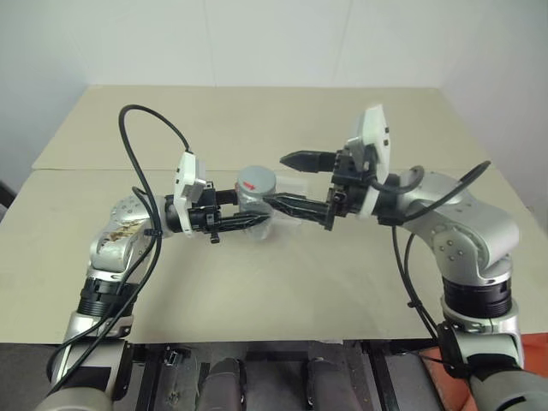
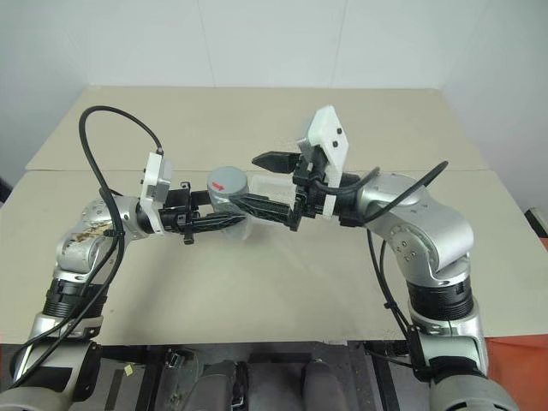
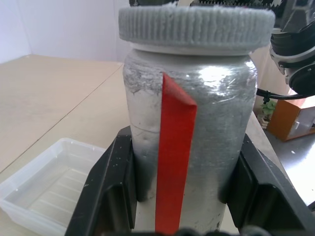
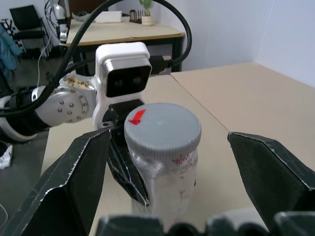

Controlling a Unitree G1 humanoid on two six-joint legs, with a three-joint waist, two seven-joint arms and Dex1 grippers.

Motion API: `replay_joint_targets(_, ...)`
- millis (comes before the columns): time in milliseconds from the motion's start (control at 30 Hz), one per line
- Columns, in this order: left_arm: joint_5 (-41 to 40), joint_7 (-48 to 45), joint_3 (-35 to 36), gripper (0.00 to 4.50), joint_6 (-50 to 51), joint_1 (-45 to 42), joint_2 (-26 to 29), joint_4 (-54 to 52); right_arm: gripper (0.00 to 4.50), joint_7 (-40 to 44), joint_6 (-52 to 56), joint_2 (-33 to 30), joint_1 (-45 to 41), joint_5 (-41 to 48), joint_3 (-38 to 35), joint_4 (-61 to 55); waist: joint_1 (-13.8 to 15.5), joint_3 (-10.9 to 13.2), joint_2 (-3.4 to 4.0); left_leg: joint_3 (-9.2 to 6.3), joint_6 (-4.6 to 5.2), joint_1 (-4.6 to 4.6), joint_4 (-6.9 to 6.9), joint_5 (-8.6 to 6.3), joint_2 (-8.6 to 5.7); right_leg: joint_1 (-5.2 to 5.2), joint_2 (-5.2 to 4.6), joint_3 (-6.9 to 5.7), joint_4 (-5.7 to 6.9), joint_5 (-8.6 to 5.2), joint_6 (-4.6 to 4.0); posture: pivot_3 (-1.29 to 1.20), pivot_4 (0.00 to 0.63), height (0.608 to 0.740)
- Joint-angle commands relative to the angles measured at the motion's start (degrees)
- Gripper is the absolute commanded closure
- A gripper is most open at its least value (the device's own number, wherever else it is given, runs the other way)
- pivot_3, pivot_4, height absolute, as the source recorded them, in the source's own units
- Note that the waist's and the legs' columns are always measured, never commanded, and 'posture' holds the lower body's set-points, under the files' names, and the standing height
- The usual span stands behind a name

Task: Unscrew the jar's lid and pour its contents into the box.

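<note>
My left gripper (image 1: 253, 212) is shut on the jar (image 3: 216, 147), holding it upright above the table by its lower body. The jar has cloudy clear walls and a red stripe down its side. The grey ribbed lid (image 4: 162, 128), with a red mark on top, sits on the jar. My right gripper (image 4: 167, 142) is open, with one finger on each side of the lid and a gap on both sides. The box (image 3: 29, 196), a shallow clear tray, lies on the table just behind and below the jar. I cannot make out the contents through the cloudy wall.
The beige table (image 1: 342, 282) stretches wide around both arms, with a seam across it behind the grippers. White walls stand behind its far edge. Black cables loop from both wrists.
</note>
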Motion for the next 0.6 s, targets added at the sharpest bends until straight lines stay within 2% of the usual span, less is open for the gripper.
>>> replay_joint_targets(33,-0.13,-0.53,0.26,2.56,-1.02,-1.62,-0.11,-0.32,0.05,-1.9,0.18,1.31,-2.67,0.22,0.64,-1.01,-0.01,0.0,0.0,0.01,0.0,0.0,0.0,0.0,0.0,0.0,0.0,0.0,0.01,0.0,0.0,0.0,0.15,0.74)
replay_joint_targets(600,-0.17,-0.16,0.24,2.56,-1.31,-0.69,-0.54,-1.43,0.05,-4.0,0.2,4.48,-5.64,-2.23,4.29,2.65,-0.01,0.0,0.0,0.05,0.0,0.0,0.0,0.0,0.0,0.0,0.0,-0.01,0.0,0.0,0.0,0.0,0.15,0.74)
